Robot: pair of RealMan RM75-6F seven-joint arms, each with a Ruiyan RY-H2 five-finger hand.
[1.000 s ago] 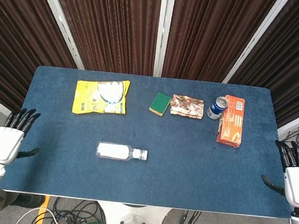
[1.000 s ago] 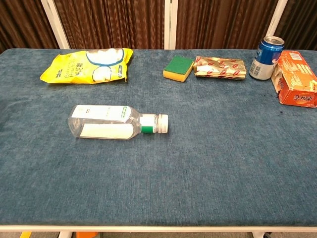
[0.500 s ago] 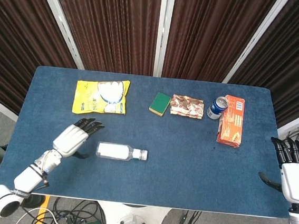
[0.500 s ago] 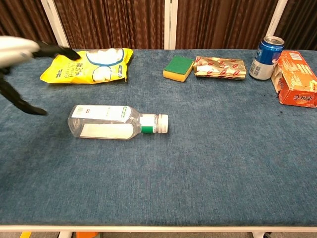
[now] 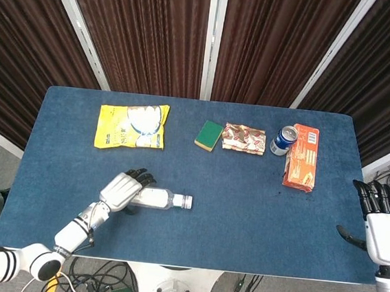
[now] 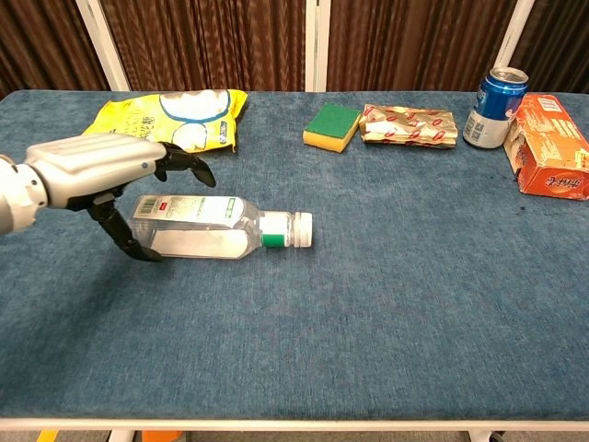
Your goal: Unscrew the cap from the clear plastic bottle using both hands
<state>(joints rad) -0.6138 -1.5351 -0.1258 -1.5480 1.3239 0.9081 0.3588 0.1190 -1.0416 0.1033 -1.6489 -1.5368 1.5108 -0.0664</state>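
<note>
The clear plastic bottle lies on its side near the front-left of the blue-topped desk, its white ribbed cap pointing toward the robot's right, a green band just behind it. The cap looks fully seated on the neck, so by my reckoning nothing of the unscrewing is done: the bottle is not lifted or steadied, and the twisting itself is all still ahead.

The left hand hovers over the bottle's base end, palm down, dark fingers spread across the far side and the thumb curving down at the near side. It straddles the bottle with fingers apart and grips nothing; whether any fingertip touches the plastic I cannot tell. The forearm reaches in low from the front-left corner.

The right hand waits well apart, off the desk's right edge, fingers extended forward, holding nothing.

Along the far side sit a yellow snack bag, a green-and-yellow sponge, a crinkled foil packet, a blue drink can and an orange carton.
</note>
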